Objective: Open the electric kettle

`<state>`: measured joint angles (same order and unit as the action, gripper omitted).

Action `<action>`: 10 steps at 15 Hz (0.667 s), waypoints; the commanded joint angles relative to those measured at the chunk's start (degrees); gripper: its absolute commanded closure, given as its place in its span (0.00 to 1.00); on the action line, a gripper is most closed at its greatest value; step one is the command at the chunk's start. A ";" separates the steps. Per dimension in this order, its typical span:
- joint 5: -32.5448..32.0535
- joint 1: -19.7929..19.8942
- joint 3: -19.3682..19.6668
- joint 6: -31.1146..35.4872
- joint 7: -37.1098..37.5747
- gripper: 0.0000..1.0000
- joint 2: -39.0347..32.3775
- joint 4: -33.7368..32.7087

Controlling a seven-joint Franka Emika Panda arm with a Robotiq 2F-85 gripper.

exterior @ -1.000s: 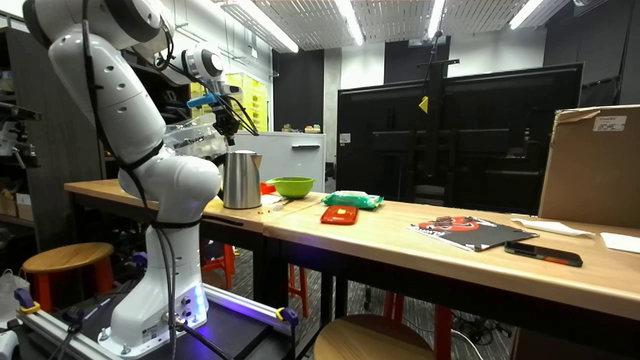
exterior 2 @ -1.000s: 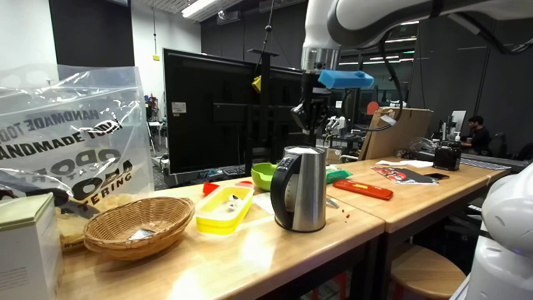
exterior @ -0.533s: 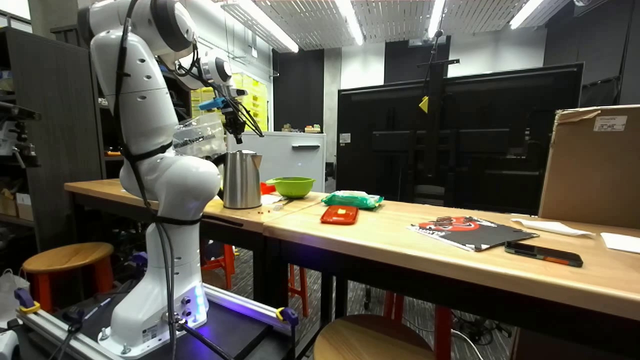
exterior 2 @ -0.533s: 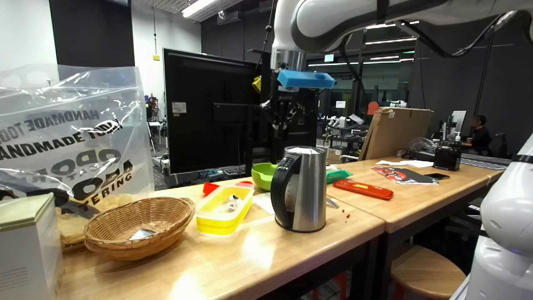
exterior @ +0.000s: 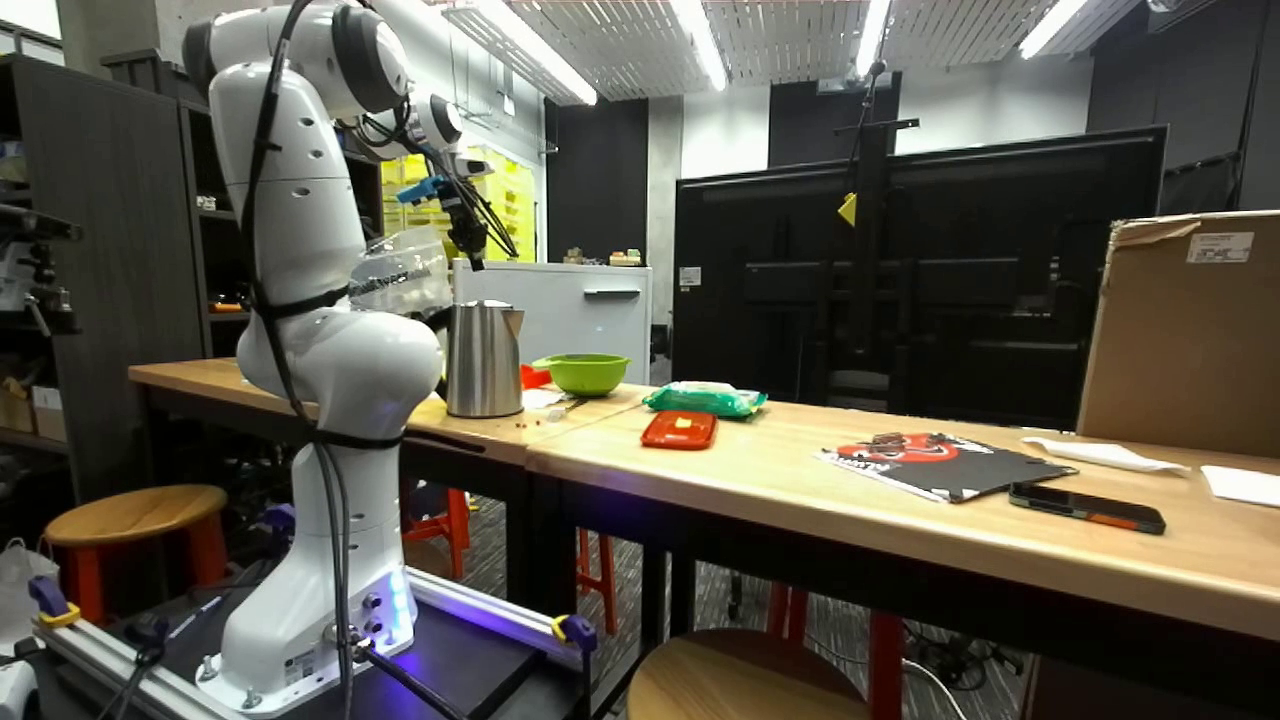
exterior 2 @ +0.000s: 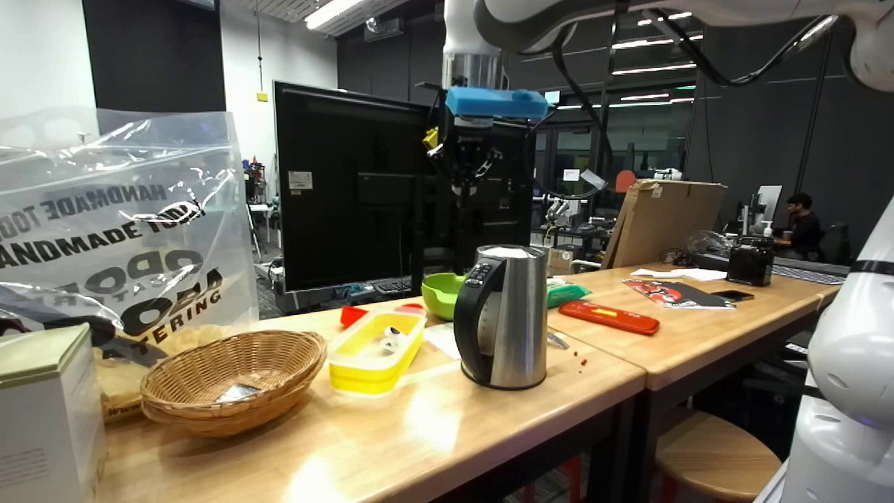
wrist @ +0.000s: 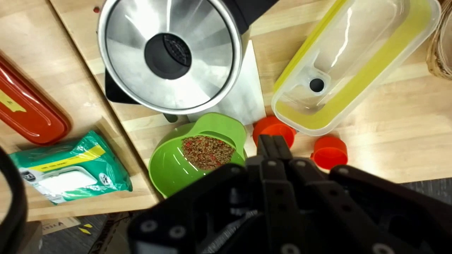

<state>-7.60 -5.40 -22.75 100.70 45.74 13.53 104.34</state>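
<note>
In the wrist view, looking down, the kettle (wrist: 169, 53) shows its round metal lid (wrist: 201, 67), closed, with a black centre (wrist: 159, 58) that looks partly recessed. The fingers (wrist: 266, 146) are pressed together with nothing between them, well apart from the kettle, on the side of it where a green bowl (wrist: 167, 173) sits. The black centre seems the place to take hold, since the polished metal around it would likely be slippery and offers no edge. In an exterior view, the kettle stands upright on a wooden tabletop (exterior 2: 391, 447), its stiff-looking black handle (exterior 2: 466, 318) curving down one side; whether it holds water, and so is heavy or light, cannot be told. In an exterior view, the fingers hang higher than the kettle, touching nothing; the lid is probably light but snug, so a hard pull might lift or tip the whole kettle with it.
</note>
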 commanded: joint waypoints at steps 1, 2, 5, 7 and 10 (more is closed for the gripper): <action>0.80 -1.96 1.19 -6.14 2.82 1.00 -1.99 -3.88; 1.78 -2.23 1.58 -7.24 2.86 1.00 -2.09 -4.07; 3.75 -2.93 2.27 -9.93 3.70 1.00 -1.96 -3.78; 5.71 -3.16 3.03 -11.49 2.84 1.00 -1.72 -3.18; 8.06 -3.15 4.04 -13.51 2.17 1.00 -1.22 -2.29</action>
<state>-1.68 -7.39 -20.53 89.67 48.06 12.10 102.09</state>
